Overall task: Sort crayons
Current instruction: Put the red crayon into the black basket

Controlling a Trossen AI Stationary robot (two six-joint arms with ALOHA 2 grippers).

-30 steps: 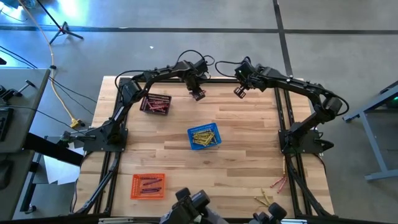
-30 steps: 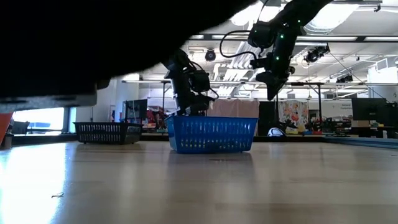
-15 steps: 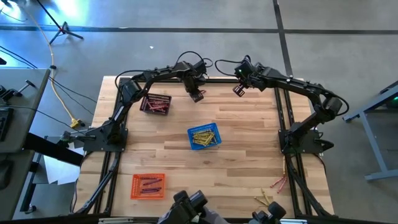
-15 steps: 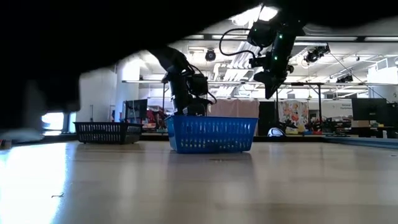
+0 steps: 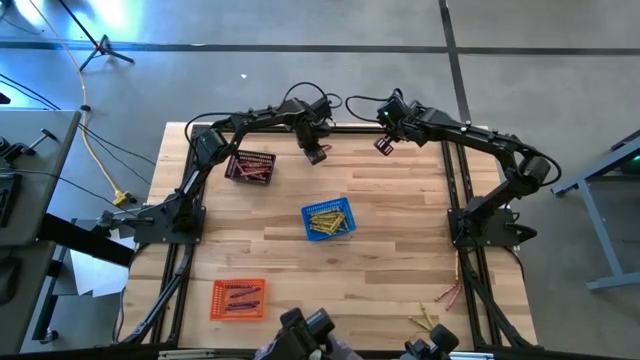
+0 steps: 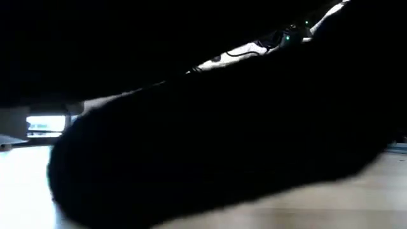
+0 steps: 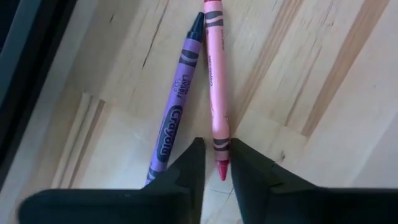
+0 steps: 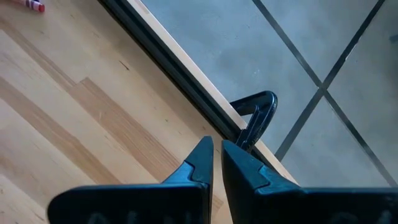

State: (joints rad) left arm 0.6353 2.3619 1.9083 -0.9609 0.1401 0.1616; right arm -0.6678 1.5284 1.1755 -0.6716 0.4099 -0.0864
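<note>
Wooden surface (image 5: 390, 230), far edge: left tool (image 7: 216, 163) closing on pink crayon (image 7: 215, 93), purple crayon (image 7: 176, 98) touching alongside; right tool (image 8: 217, 155) pressed together, empty, near the same edge.

The purple crayon (image 7: 176, 102) lying on the tabletop (image 7: 298, 74) carried the one brand I could read: "Crayola", printed lengthwise along its paper wrapper. Smaller lettering above it was too fine to make out. The pink crayon (image 7: 214, 81) beside it had print too, but none of it was legible.
</note>
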